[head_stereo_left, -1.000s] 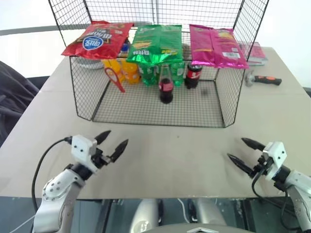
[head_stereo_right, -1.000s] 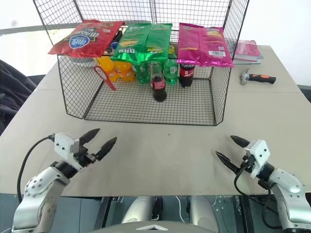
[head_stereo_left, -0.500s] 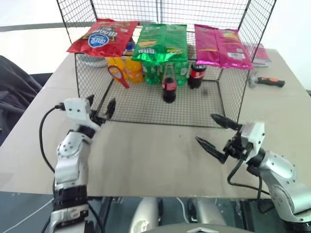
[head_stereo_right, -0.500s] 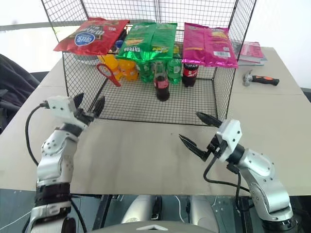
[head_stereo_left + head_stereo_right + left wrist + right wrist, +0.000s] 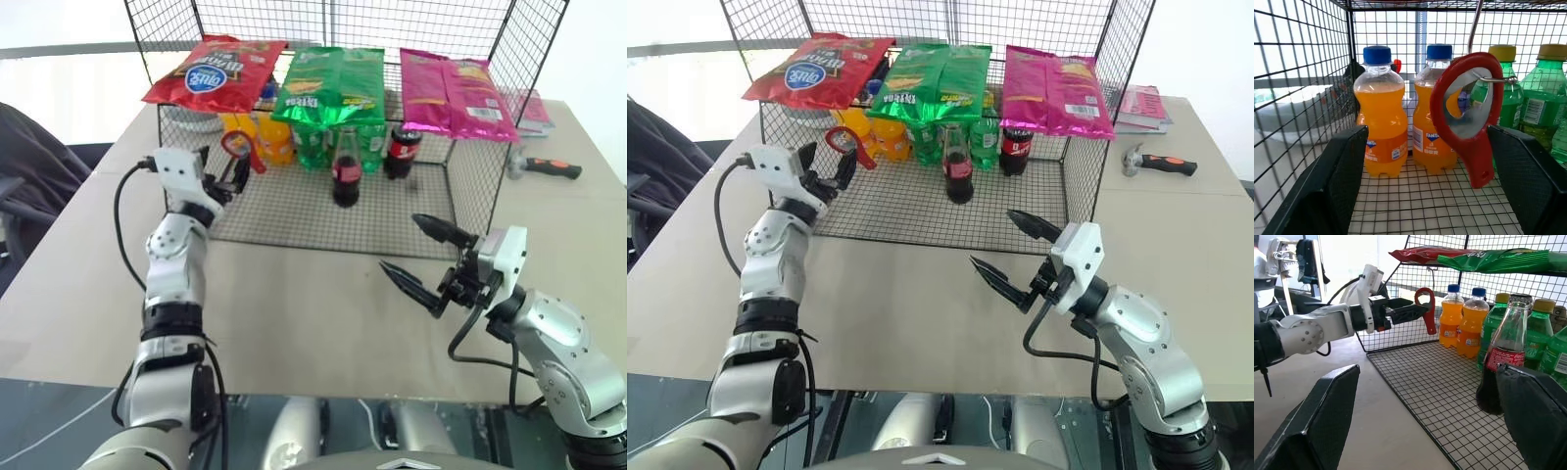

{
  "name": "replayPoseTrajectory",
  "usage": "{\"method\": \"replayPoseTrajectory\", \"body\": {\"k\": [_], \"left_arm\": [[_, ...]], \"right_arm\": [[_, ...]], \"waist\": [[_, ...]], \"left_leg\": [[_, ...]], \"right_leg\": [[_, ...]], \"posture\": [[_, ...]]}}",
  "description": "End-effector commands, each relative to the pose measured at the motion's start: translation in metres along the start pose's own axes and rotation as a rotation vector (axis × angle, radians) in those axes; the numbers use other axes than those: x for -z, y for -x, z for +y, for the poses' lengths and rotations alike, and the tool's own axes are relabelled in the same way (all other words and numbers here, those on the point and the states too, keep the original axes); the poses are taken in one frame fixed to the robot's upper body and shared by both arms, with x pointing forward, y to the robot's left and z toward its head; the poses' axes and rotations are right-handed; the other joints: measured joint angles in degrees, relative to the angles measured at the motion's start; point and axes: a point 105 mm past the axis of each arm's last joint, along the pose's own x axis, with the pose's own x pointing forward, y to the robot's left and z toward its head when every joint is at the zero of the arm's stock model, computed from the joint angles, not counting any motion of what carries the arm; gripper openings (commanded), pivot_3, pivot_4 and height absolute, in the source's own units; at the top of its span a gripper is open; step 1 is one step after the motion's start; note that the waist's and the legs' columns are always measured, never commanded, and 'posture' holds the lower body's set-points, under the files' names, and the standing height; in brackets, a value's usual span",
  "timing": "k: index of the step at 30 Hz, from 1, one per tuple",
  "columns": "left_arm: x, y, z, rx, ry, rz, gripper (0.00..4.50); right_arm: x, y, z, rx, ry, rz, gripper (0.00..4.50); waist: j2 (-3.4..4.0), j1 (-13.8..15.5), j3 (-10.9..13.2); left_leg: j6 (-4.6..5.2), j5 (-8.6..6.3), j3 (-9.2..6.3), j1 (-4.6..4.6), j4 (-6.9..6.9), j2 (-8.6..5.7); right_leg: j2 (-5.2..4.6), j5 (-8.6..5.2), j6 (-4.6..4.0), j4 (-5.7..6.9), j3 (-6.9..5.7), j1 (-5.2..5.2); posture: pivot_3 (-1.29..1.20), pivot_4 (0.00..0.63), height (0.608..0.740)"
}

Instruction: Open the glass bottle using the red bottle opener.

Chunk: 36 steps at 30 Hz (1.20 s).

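Orange sodas [image 5: 1400,112] x2, red bottle opener [image 5: 1469,112] x1, glass bottle [image 5: 1500,362] x1.

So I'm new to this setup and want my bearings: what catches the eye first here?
The wire rack on the table, with red, green and pink snack bags across its top shelf and drink bottles beneath. The red bottle opener hangs from a hook at the rack's left, with the left end effector open right at it. The glass bottle stands at the middle of the rack floor.
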Motion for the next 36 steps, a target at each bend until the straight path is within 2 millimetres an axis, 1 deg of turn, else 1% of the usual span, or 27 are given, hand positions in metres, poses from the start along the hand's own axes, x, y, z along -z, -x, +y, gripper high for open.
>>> {"method": "replayPoseTrajectory", "body": {"k": [1, 3, 6, 7, 8, 13, 15, 18, 20, 23, 25, 27, 30, 33, 36], "left_arm": [[-0.012, -0.011, -0.008, 0.035, -0.017, -0.059, 3.97], [-0.013, -0.014, -0.011, 0.042, -0.004, -0.074, 3.97], [-0.016, -0.016, -0.017, 0.064, 0.032, -0.101, 3.3], [-0.015, -0.015, -0.019, 0.072, 0.038, -0.103, 2.84], [-0.014, -0.014, -0.02, 0.075, 0.041, -0.101, 2.47], [-0.008, -0.01, -0.024, 0.078, 0.059, -0.092, 0.11], [-0.007, -0.009, -0.025, 0.078, 0.07, -0.09, 0.04], [-0.009, -0.006, -0.03, 0.082, 0.155, -0.103, 0.04], [-0.016, -0.003, -0.037, 0.115, 0.326, -0.141, 0.04], [-0.037, 0.003, -0.037, 0.137, 0.622, -0.234, 0.04], [-0.043, 0.006, -0.035, 0.147, 0.718, -0.251, 0.04], [-0.044, 0.01, -0.033, 0.15, 0.809, -0.25, 0.04], [-0.046, 0.014, -0.035, 0.179, 0.931, -0.247, 0.04], [-0.049, 0.017, -0.043, 0.235, 1.012, -0.225, 0.04], [-0.048, 0.023, -0.064, 0.359, 1.07, -0.148, 0.04]], "right_arm": [[-0.009, 0.0, 0.002, -0.01, 0.029, -0.026, 4.48], [-0.009, -0.001, 0.002, -0.01, 0.031, -0.025, 4.48], [-0.009, -0.001, 0.002, -0.01, 0.033, -0.024, 4.5], [-0.009, -0.001, 0.001, -0.009, 0.035, -0.023, 4.5], [-0.009, -0.001, 0.001, -0.008, 0.037, -0.022, 4.5], [-0.009, 0.0, -0.001, -0.004, 0.042, -0.019, 4.5], [-0.009, 0.0, -0.001, -0.004, 0.042, -0.018, 4.5], [-0.008, 0.0, -0.001, -0.005, 0.04, -0.015, 4.5], [-0.007, 0.0, -0.001, -0.007, 0.038, -0.013, 4.5], [-0.005, -0.001, 0.0, -0.014, 0.032, -0.009, 4.5], [-0.005, -0.001, 0.0, -0.016, 0.029, -0.007, 4.5], [-0.003, -0.002, -0.001, -0.018, 0.027, -0.006, 4.5], [-0.002, -0.004, -0.002, -0.024, 0.027, -0.007, 4.5], [-0.002, -0.005, -0.004, -0.026, 0.029, -0.008, 4.5], [-0.001, -0.008, -0.006, -0.023, 0.019, 0.004, 4.5]], "waist": [[0.0, 0.0, 0.0], [0.0, 0.02, 0.0], [0.0, 0.0, 0.0], [-0.01, 0.0, 0.01], [-0.01, 0.0, 0.01], [-0.01, -0.05, 0.01], [-0.01, -0.03, 0.01], [-0.01, -0.01, 0.01], [-0.01, -0.01, 0.01], [-0.04, -0.04, 0.02], [-0.04, -0.08, 0.03], [-0.04, -0.27, 0.03], [-0.04, -0.3, 0.03], [-0.05, -0.12, 0.03], [-0.06, -0.02, 0.04]], "left_leg": [[0.0, 0.0, 0.0, 0.0, 0.0, 0.0], [0.0, 0.0, 0.0, 0.0, 0.01, -0.01], [0.0, 0.0, 0.0, -0.01, 0.0, -0.01], [0.0, 0.0, -0.01, -0.02, 0.0, -0.01], [0.0, 0.0, -0.02, -0.02, 0.0, -0.01], [0.0, 0.0, -0.01, -0.01, 0.0, -0.01], [0.0, 0.0, -0.02, 0.0, 0.0, -0.01], [0.0, 0.0, -0.01, -0.01, 0.01, -0.01], [0.0, 0.0, -0.02, -0.01, 0.01, -0.01], [0.0, 0.0, -0.04, -0.02, 0.03, 0.0], [0.0, 0.01, -0.07, -0.02, 0.04, 0.0], [-0.01, 0.01, -0.08, 0.0, 0.04, 0.01], [-0.01, 0.01, -0.08, 0.09, 0.04, 0.01], [-0.01, 0.01, -0.08, 0.09, 0.09, 0.0], [-0.01, 0.01, -0.1, 0.08, 0.1, -0.01]], "right_leg": [[0.0, 0.0, 0.0, 0.0, 0.0, 0.0], [0.01, 0.0, 0.0, 0.0, -0.01, 0.0], [0.03, 0.0, 0.01, -0.01, -0.01, -0.01], [0.03, 0.0, 0.01, -0.01, -0.02, -0.01], [0.03, 0.0, 0.01, -0.01, -0.02, -0.01], [0.04, 0.0, 0.01, 0.01, 0.0, -0.01], [0.04, 0.0, 0.01, 0.01, -0.01, 0.0], [0.04, 0.0, 0.01, 0.01, 0.0, 0.0], [0.02, 0.0, 0.01, 0.01, 0.0, 0.0], [-0.01, 0.0, 0.01, 0.01, -0.02, 0.0], [-0.01, 0.0, 0.01, 0.03, -0.03, 0.0], [0.02, 0.0, 0.01, 0.05, -0.01, 0.01], [0.05, 0.0, 0.01, 0.06, -0.02, 0.1], [0.06, 0.0, 0.01, 0.05, -0.03, 0.14], [0.07, 0.0, 0.01, 0.03, -0.05, 0.14]], "posture": [[0.0, 0.15, 0.709], [0.0, 0.15, 0.709], [0.0, 0.15, 0.709], [0.0, 0.15, 0.709], [0.0, 0.15, 0.709], [0.0, 0.15, 0.709], [0.0, 0.15, 0.709], [0.0, 0.15, 0.709], [0.0, 0.15, 0.709], [0.0, 0.15, 0.709], [0.0, 0.15, 0.709], [0.0, 0.15, 0.709], [0.0, 0.15, 0.709], [0.0, 0.15, 0.709], [0.0, 0.15, 0.709]]}}
